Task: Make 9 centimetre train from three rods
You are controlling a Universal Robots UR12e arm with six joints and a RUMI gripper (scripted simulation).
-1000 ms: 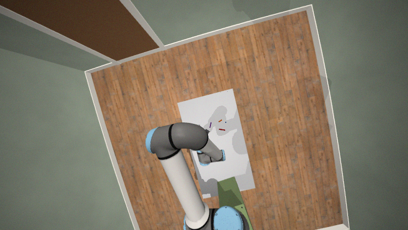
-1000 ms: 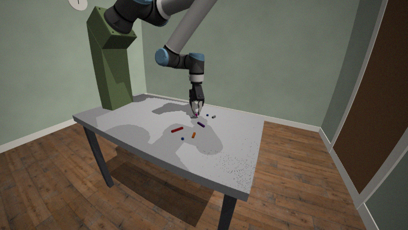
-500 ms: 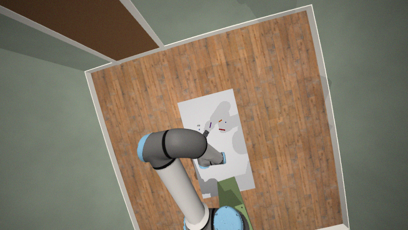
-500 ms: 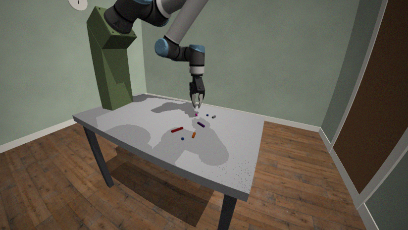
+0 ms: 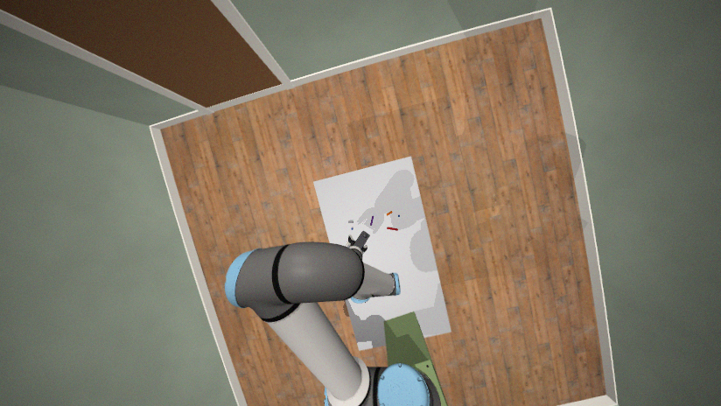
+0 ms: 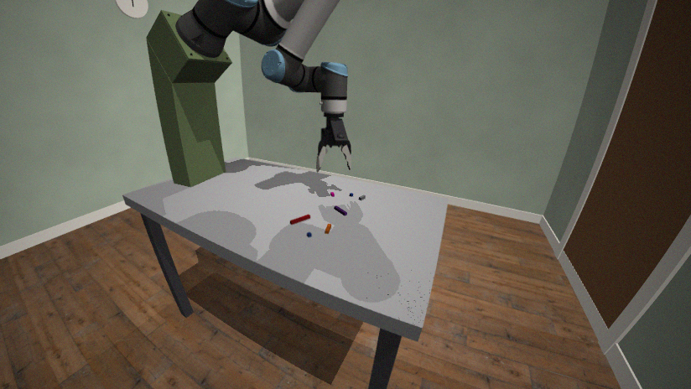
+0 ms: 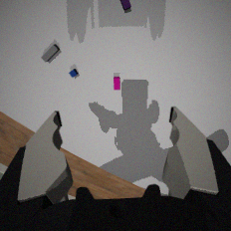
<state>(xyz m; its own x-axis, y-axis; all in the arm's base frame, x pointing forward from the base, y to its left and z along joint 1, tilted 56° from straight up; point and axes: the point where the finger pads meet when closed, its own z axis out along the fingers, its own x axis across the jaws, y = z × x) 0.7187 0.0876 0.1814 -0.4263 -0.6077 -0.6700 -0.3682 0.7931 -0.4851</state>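
Note:
My gripper (image 6: 333,166) (image 5: 359,241) (image 7: 115,110) is open and empty, hanging well above the grey table (image 6: 425,226) (image 5: 353,181). A short magenta rod (image 6: 332,194) (image 7: 116,82) lies flat on the table below and just ahead of the fingers. A blue rod (image 6: 351,194) (image 7: 74,73) and a grey rod (image 6: 361,197) (image 7: 50,51) (image 5: 350,221) lie near it, each apart. A purple rod (image 6: 340,210) (image 5: 372,220) (image 7: 125,5) lies further on. No rods touch end to end.
A red rod (image 6: 299,219) (image 5: 392,228), an orange rod (image 6: 327,228) (image 5: 389,213) and a second blue rod (image 6: 309,235) (image 5: 398,215) lie separately nearer the table's middle. The green robot pedestal (image 6: 186,101) stands at the table's far left corner. The table edge shows in the wrist view.

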